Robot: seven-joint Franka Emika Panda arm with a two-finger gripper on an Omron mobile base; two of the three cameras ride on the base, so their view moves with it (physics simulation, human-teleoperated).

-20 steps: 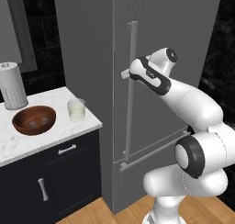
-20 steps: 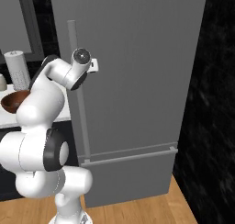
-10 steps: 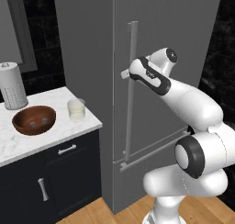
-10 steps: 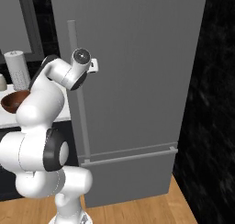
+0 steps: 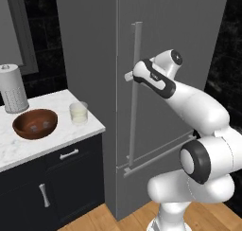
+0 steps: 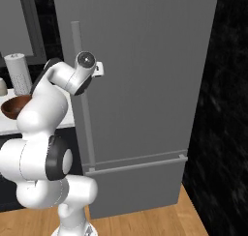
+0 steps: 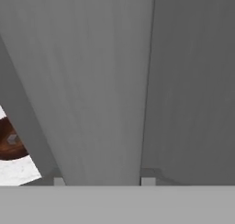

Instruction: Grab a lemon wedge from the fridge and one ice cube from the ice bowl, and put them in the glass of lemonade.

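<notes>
Fridge point(image 5: 179, 31) handle point(image 5: 136, 59) between tool point(image 5: 128, 76) tips

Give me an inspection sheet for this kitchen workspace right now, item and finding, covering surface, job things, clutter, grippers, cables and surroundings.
Surface: white marble counter over dark cabinets, left of the fridge.
Job's things: fridge closed, its bar handle vertical; ice bowl on the counter with pale cubes inside; glass of lemonade upright beside the bowl, apart from it. Lemon wedge: nothing seen.
Clutter: tall white perforated cylinder behind the bowl.
Grippers: gripper at the handle, jaws either side of the bar; a firm clamp cannot be confirmed.
Cables: nothing seen.
Surroundings: dark wall, wooden floor.
</notes>
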